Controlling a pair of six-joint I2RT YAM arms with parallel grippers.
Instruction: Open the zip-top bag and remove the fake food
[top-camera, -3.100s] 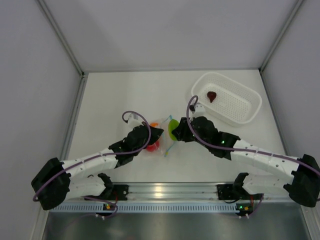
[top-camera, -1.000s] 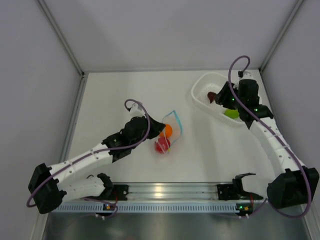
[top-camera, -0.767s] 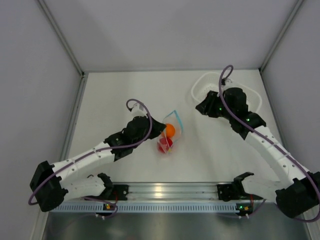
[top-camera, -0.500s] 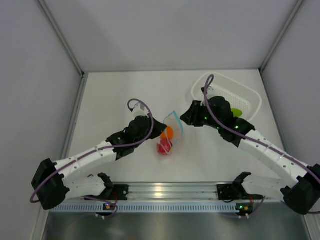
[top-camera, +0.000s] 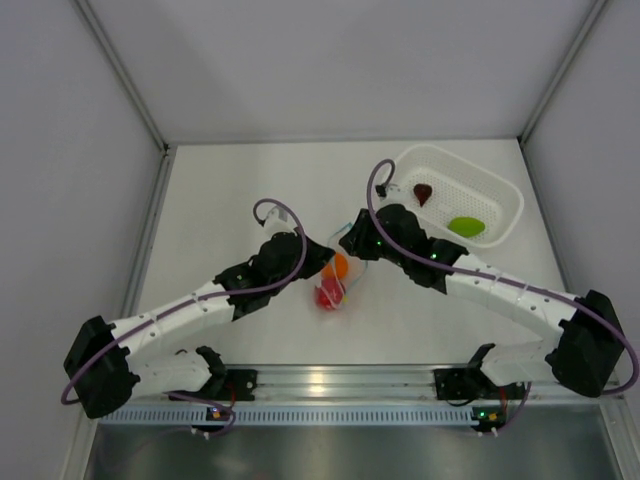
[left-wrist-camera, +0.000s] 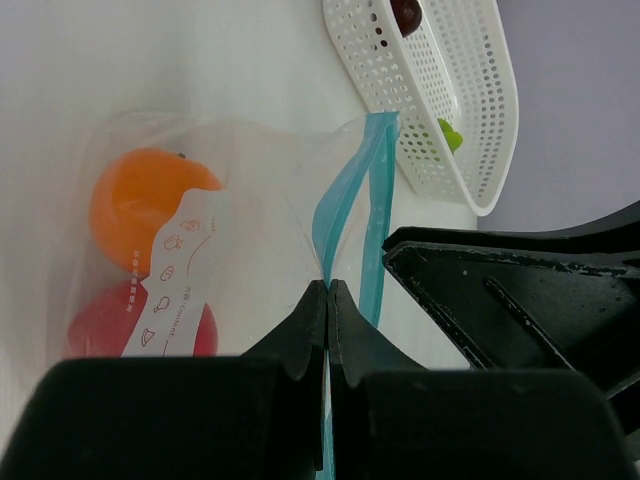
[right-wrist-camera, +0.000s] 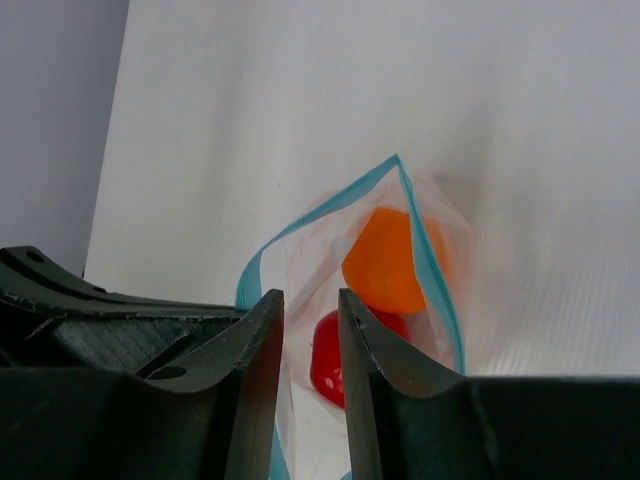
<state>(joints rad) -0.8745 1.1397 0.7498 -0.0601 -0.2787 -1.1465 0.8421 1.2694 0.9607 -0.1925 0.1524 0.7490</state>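
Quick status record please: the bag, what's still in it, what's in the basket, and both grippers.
bag: mouth open, held by one zip edge
in bag: orange ball, red ball
basket: green piece, maroon piece
left gripper: shut on bag's zip edge
right gripper: open, jaws slightly apart at the bag mouth
left to remove: both balls

Left gripper (left-wrist-camera: 327, 290) and right gripper (right-wrist-camera: 311, 300) crowd the zip-top bag (left-wrist-camera: 250, 220).
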